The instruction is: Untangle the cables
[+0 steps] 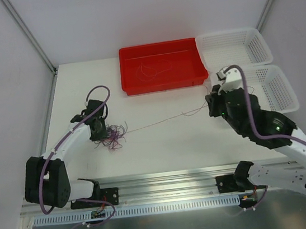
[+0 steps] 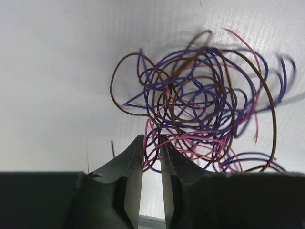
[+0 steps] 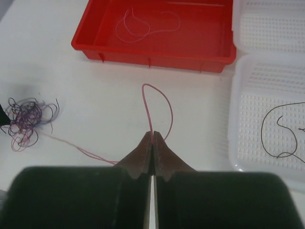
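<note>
**Ops:** Status on the wires?

**Me:** I see the tangle (image 1: 110,136) on the left half of the desk (image 1: 163,147), about midway between its near and far edges. It's a loose ball of purple, brown and pink loops, lying flat.

**Ops:** Left arm?

**Me:** The left gripper (image 2: 152,143) is down at the tangle, tips right at its edge. The jaws are a thin slit apart and I can see desk through the gap. Pink and purple loops cross at the tips. I can't tell if any strand is pinched.

**Ops:** Right?

**Me:** The right gripper (image 3: 152,138) has its jaws pressed together on a pink strand (image 3: 157,105). A short loop stands up past the tips. The rest runs left across the desk into the tangle, nearly straight in my top view. This gripper sits toward the right edge, just in front of the tray's right end.

**Ops:** Bins?

**Me:** The red tray (image 1: 163,85) is at the far edge, centre, with one pale strand (image 3: 138,28) inside. Two white baskets (image 1: 229,48) are beside it, at the far right corner and along the right edge. The nearer one holds a black strand (image 3: 281,129).
</note>
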You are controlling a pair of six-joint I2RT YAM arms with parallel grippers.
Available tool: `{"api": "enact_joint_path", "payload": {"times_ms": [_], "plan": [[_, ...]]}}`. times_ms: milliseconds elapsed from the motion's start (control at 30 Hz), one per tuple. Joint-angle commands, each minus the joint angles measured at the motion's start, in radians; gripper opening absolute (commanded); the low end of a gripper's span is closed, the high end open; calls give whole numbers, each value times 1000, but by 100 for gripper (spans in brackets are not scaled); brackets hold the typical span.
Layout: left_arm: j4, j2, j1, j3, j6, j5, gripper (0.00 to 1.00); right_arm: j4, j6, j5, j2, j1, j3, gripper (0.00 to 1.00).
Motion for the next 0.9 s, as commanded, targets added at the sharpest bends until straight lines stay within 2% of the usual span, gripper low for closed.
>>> {"api": "enact_joint_path", "payload": {"times_ms": [0, 367, 533, 667, 867], "plan": [[-28, 4, 11, 35, -14, -16, 19, -76, -38, 63, -98, -17, 38, 1], [-34, 13, 12, 41, -17, -24, 19, -173, -72, 177, -301, -18, 77, 1], [-34, 11, 11, 41, -18, -26, 19, -179, -90, 200, -328, -18, 89, 1], [-37, 18, 12, 44, -18, -27, 20, -250, -101, 250, -316, -18, 152, 1], [-37, 21, 14, 46, -18, -32, 24, -192, -208, 338, -354, -18, 233, 1]]}}
